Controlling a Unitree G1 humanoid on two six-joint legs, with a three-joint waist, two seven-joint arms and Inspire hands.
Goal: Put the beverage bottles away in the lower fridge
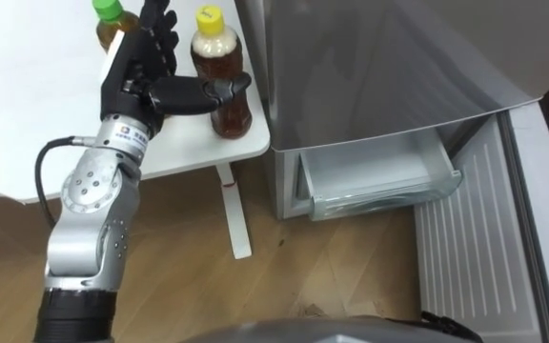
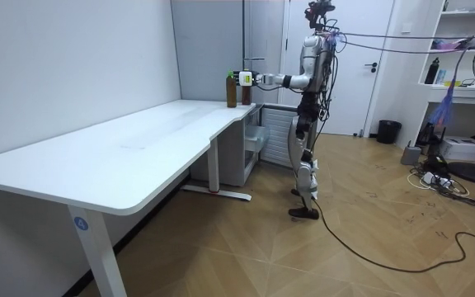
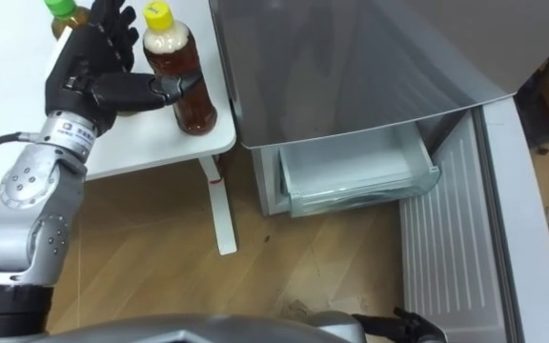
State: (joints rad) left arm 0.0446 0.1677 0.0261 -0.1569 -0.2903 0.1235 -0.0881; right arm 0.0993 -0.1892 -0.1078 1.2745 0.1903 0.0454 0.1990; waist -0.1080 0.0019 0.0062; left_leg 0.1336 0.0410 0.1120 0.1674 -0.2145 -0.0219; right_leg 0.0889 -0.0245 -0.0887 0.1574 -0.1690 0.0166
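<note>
One yellow-capped bottle (image 1: 232,119) sits framed by the left hand (image 1: 136,76) (thumb across, fingers straight, not yet clenched), ready for lifting. The fridge drawer (image 1: 379,186) waits open.

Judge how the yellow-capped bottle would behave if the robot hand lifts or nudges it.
The yellow-capped bottle looks nearly full of brown liquid, so probably heavy for its size. Tall, narrow and near the table edge, it might tip if the left robot hand nudges it. Its smooth plastic may slip.

tea bottles: 2, upper left of frame (yellow-capped bottle (image 1: 221,76), green-capped bottle (image 1: 110,21)) | white desk (image 1: 27,114): 1 | fridge (image 1: 379,67): 1 | fridge drawer (image 1: 379,176), pulled out: 1
</note>
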